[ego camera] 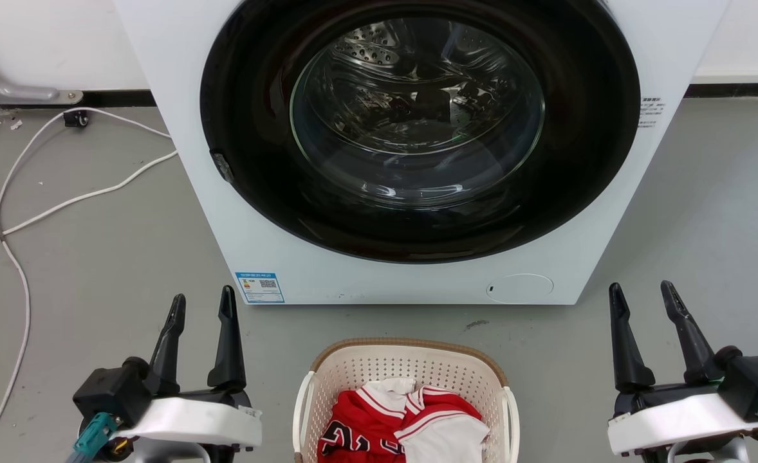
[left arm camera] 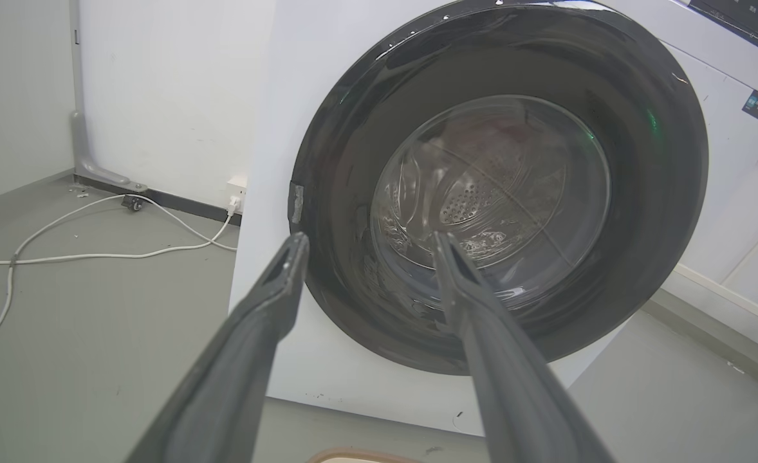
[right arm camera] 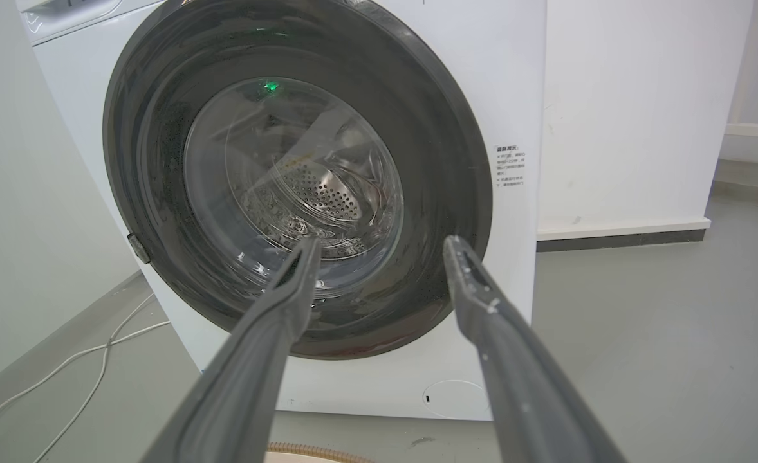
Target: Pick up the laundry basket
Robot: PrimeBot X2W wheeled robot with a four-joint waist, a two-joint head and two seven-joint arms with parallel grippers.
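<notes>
The laundry basket [ego camera: 411,360], cream perforated plastic with a brown woven rim and white loop handles at its sides, stands on the floor at the bottom centre of the head view, holding red and white clothes [ego camera: 405,424]. A sliver of its brown rim shows at the bottom edge of the left wrist view [left arm camera: 360,457] and of the right wrist view [right arm camera: 318,451]. My left gripper [ego camera: 202,307] is open to the basket's left, apart from it. To the basket's right my right gripper [ego camera: 643,297] is open, also apart. Both hold nothing.
A white front-loading washer [ego camera: 411,276] with a shut dark round door [ego camera: 417,128] stands right behind the basket. White cables [ego camera: 12,212] trail over the grey floor at the left. A white wall runs behind, with a grey bracket [ego camera: 6,87] at the far left.
</notes>
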